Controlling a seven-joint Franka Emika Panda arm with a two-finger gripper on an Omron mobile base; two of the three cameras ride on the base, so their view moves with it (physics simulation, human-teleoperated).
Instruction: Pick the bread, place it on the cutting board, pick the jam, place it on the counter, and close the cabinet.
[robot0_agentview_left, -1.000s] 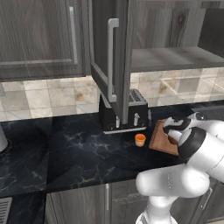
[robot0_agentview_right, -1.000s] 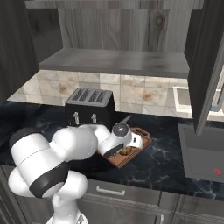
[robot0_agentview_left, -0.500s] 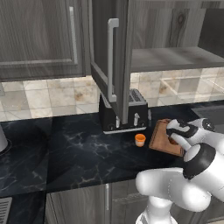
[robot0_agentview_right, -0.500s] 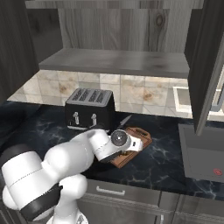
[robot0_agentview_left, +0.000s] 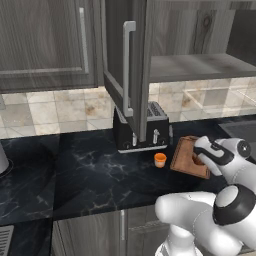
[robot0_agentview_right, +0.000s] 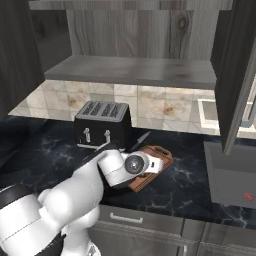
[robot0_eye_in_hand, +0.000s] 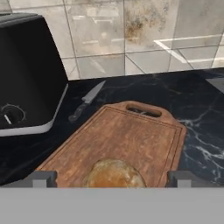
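I am looking into a rendered home kitchen: dark grey wall cabinet (robot0_agentview_left: 125, 75) doors are hanging open over a black marble countertop (robot0_agentview_left: 75, 170), a black toaster (robot0_agentview_right: 102, 125) is sitting against beige tiled backsplash (robot0_eye_in_hand: 131, 30), beside a cutting board (robot0_eye_in_hand: 127, 144) and knife (robot0_eye_in_hand: 86, 101).

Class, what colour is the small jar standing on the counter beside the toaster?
Orange, the jam; clearest in the left base view.

Beige marbled tile backsplash (robot0_agentview_left: 50, 110) behind a black toaster (robot0_agentview_right: 102, 124); grey lower cupboards (robot0_agentview_right: 150, 230) below, 1 small knife (robot0_eye_in_hand: 86, 101) lying beside the toaster
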